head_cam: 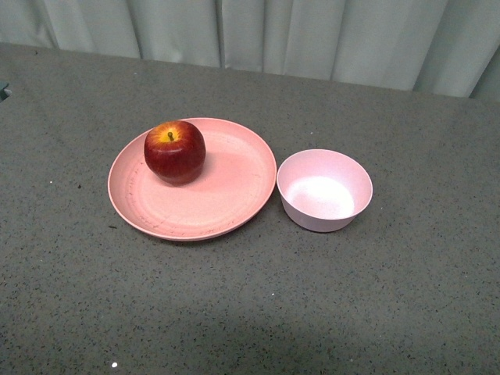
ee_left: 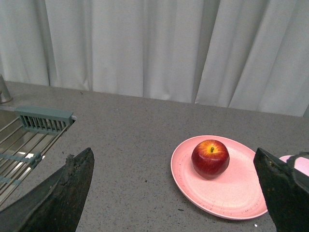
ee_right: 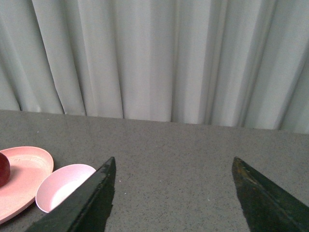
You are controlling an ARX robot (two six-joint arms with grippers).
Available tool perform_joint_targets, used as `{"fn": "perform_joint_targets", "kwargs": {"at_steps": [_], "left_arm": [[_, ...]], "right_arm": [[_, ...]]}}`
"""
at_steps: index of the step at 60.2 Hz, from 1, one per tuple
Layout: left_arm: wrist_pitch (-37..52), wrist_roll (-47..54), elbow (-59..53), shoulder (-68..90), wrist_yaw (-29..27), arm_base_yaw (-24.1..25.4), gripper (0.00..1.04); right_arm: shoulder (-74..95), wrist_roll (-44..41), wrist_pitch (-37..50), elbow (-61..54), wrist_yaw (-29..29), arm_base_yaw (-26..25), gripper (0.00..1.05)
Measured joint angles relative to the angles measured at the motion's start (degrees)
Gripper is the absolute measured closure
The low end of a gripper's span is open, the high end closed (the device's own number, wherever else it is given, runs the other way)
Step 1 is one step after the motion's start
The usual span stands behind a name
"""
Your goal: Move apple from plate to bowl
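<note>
A glossy dark-red apple (head_cam: 174,151) with a yellow patch round its stem sits upright on the far left part of the salmon-pink plate (head_cam: 226,205). Just right of the plate stands the pale-pink bowl (head_cam: 324,191), with nothing in it. Neither arm shows in the front view. My left gripper (ee_left: 174,159) is open and hangs well short of the apple (ee_left: 210,158) and plate (ee_left: 227,193). My right gripper (ee_right: 174,166) is open over bare counter, with the bowl (ee_right: 65,186) and plate (ee_right: 26,166) off to one side. Only a sliver of the apple (ee_right: 4,169) shows there.
The things rest on a grey speckled counter (head_cam: 250,312) backed by pale curtains (head_cam: 312,31). A sink with a metal rack (ee_left: 24,145) lies at the counter's far left in the left wrist view.
</note>
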Motion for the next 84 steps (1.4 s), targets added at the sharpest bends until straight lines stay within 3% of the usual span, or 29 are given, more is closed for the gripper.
{"fn": "perform_joint_targets", "kwargs": {"at_steps": [5, 10, 16, 19, 30, 39, 59, 78, 84], "left_arm": [[0.0, 0.0, 0.0, 0.0, 0.0, 0.0, 0.07], [0.0, 0.0, 0.0, 0.0, -0.1, 0.0, 0.07], [-0.7, -1.9, 1.1, 6.7, -16.2, -4.3, 0.07], [3.3, -2.8, 1.4, 12.8, -18.4, -3.9, 0.07], [26.9, -3.9, 10.2, 46.1, -11.4, -1.6, 0.07], [34.7, -3.7, 18.7, 66.4, -8.8, -2.9, 0.07], [27.0, -2.9, 42.0, 98.4, -2.8, -8.8, 0.07], [24.0, -2.9, 49.5, 108.3, -2.1, -10.8, 0.07], [23.2, -3.1, 50.7, 109.6, 0.5, -11.7, 0.07]], "right_arm": [[0.0, 0.0, 0.0, 0.0, 0.0, 0.0, 0.09], [0.0, 0.0, 0.0, 0.0, 0.0, 0.0, 0.10], [0.0, 0.0, 0.0, 0.0, 0.0, 0.0, 0.09], [0.0, 0.0, 0.0, 0.0, 0.0, 0.0, 0.09], [0.0, 0.0, 0.0, 0.0, 0.0, 0.0, 0.09], [0.0, 0.0, 0.0, 0.0, 0.0, 0.0, 0.09], [0.0, 0.0, 0.0, 0.0, 0.0, 0.0, 0.09], [0.0, 0.0, 0.0, 0.0, 0.0, 0.0, 0.09], [0.0, 0.0, 0.0, 0.0, 0.0, 0.0, 0.09]]}}
